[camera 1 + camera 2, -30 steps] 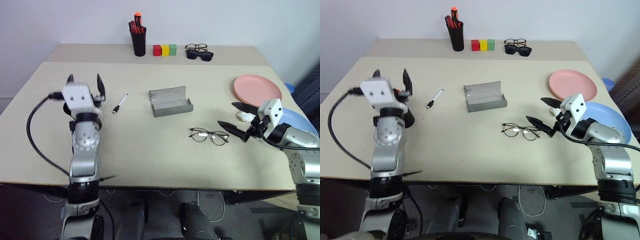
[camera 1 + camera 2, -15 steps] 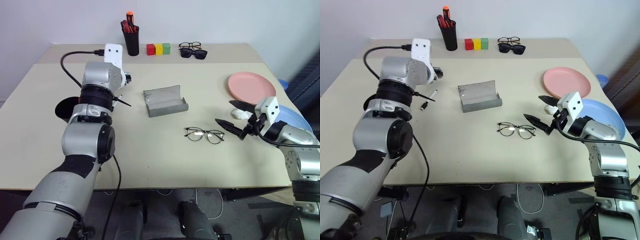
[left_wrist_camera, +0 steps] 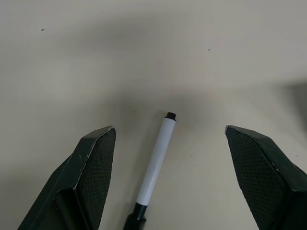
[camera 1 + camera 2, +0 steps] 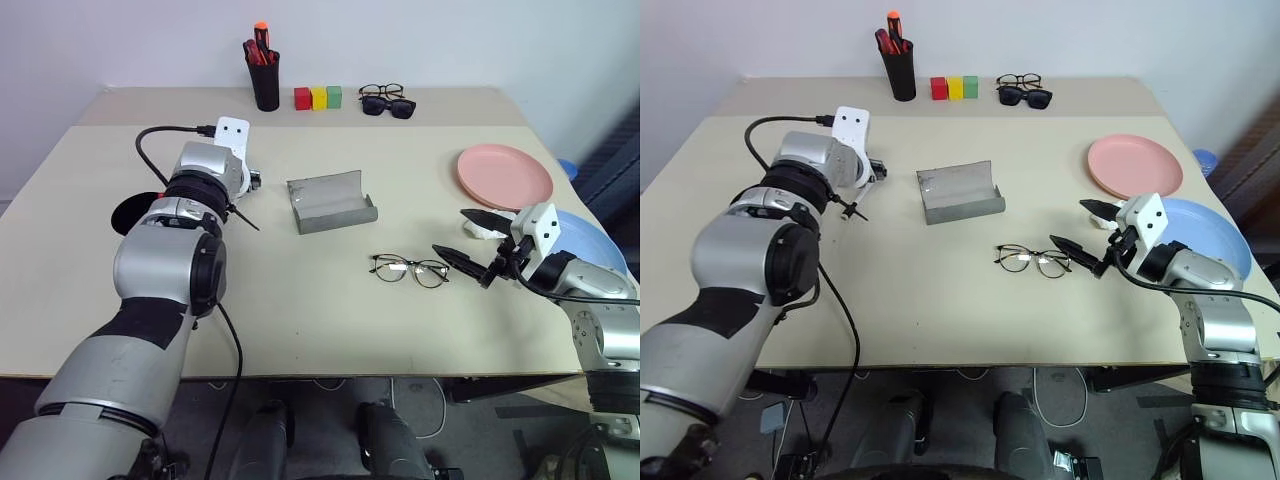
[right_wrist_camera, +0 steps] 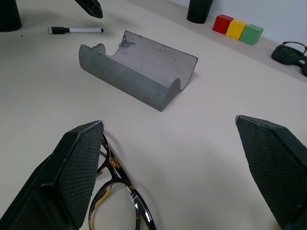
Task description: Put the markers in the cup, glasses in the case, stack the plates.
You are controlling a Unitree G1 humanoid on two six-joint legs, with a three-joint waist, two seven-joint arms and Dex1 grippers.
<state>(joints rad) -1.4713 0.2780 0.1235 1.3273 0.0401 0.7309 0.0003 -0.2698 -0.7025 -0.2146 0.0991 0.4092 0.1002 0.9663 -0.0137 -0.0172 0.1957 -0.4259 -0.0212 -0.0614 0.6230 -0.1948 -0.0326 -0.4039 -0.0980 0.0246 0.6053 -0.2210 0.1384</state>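
The cup (image 4: 133, 215) sits at the table's nine-o'clock edge, largely hidden behind the left arm. At about ten o'clock the left gripper (image 3: 170, 179) is stretched forward and tipped down at the white marker (image 3: 155, 166), which lies flat between its widely spread fingers (image 3: 93, 167), untouched. The marker lies nearly along the fingers, so a straight close might roll it or pinch only its black cap. The arm also hides the cup from the head camera, and a blind swing back to it could knock it over. I cannot find the dark marker.

The case (image 4: 333, 202) lies open at the centre, its hollow facing up. The glasses (image 4: 411, 270) lie flat on the table (image 4: 300, 300) at about five o'clock from it, lenses well apart from its wall.

At four o'clock the right gripper (image 4: 468, 237) is held roughly level, pointing left, fingers at full spread, the lower tip just beside the glasses' right temple. In the right wrist view the frame (image 5: 117, 201) lies between the two fingers, close by the left one. A close from here would likely miss or shove the thin wire, and a hard pinch could bend it.

The pink plate (image 4: 505, 177) rests at two o'clock. The blue plate (image 4: 598, 247) lies behind the right forearm, which could catch its rim.
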